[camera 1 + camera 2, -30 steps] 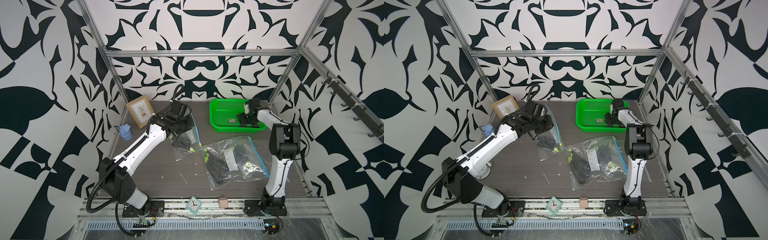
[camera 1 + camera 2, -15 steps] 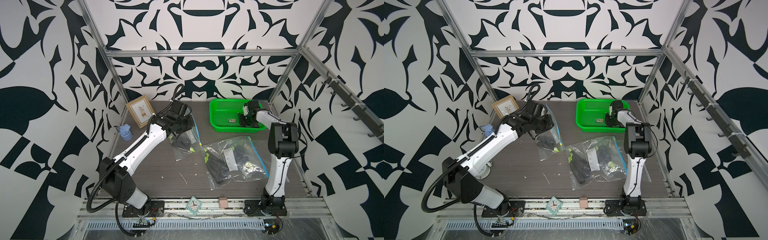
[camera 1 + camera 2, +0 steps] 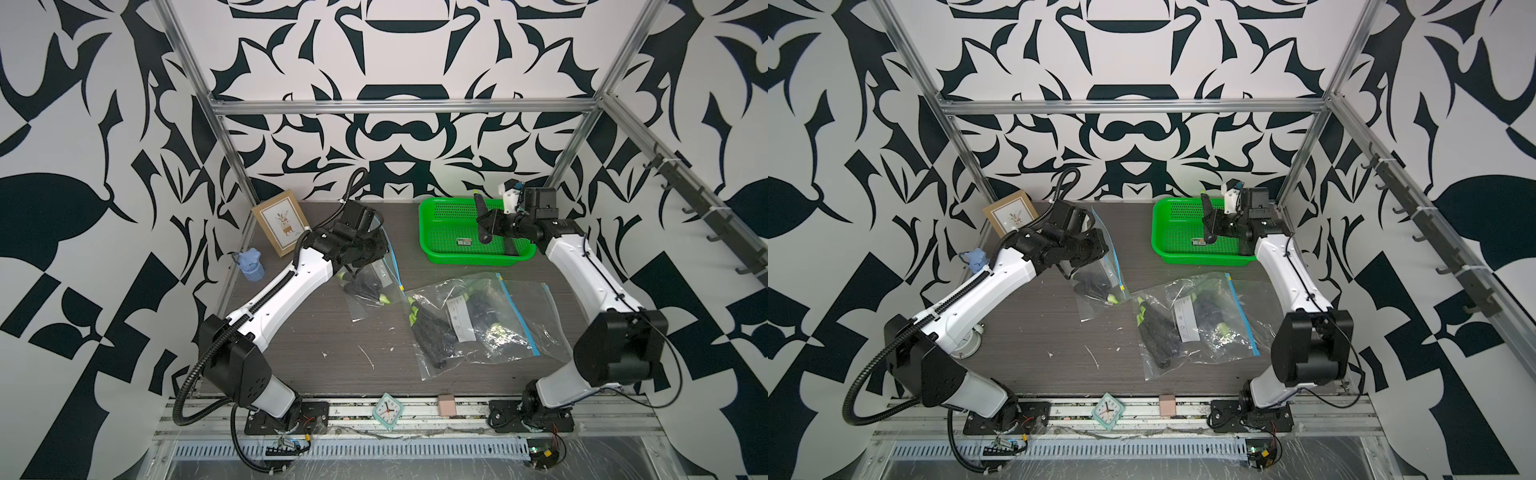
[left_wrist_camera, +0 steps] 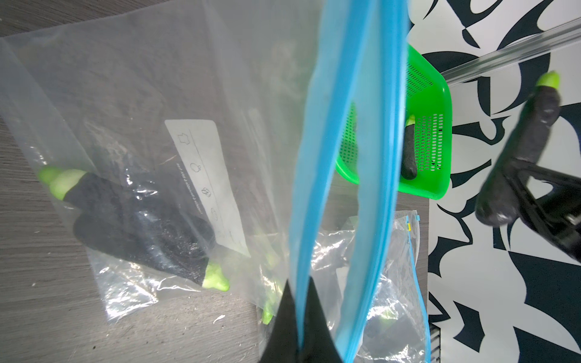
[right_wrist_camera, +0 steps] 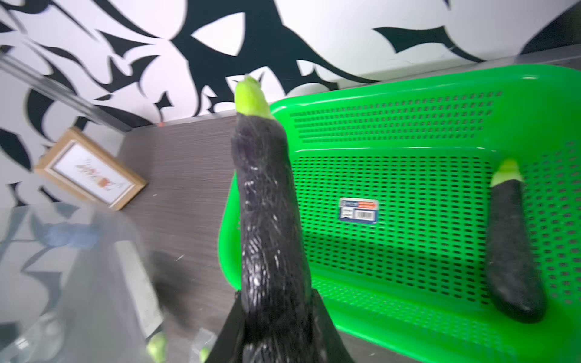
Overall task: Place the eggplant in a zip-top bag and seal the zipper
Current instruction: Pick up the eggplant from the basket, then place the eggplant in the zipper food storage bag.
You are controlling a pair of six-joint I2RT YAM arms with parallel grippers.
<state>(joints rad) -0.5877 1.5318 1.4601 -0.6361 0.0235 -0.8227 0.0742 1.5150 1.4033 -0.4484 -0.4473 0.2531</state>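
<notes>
My right gripper point(image 5: 276, 301) is shut on a dark eggplant point(image 5: 267, 204) with a green stem, held upright above the green basket point(image 3: 424, 232); both top views show it point(image 3: 482, 220) point(image 3: 1207, 222). A second eggplant point(image 5: 509, 251) lies in the basket. My left gripper point(image 4: 298, 301) is shut on the blue zipper edge of a clear zip-top bag point(image 4: 157, 78), holding its mouth up off the table at the back left point(image 3: 374, 282). Two eggplants lie inside that bag.
Another zip-top bag point(image 3: 478, 324) with several eggplants lies flat at centre right. A framed picture point(image 3: 282, 226) leans at the back left beside a small blue object point(image 3: 249, 266). A small clock point(image 3: 388, 409) sits on the front rail.
My right gripper has closed on the eggplant in the basket and raised it above the basket. The left arm still holds the bag in the same place.
</notes>
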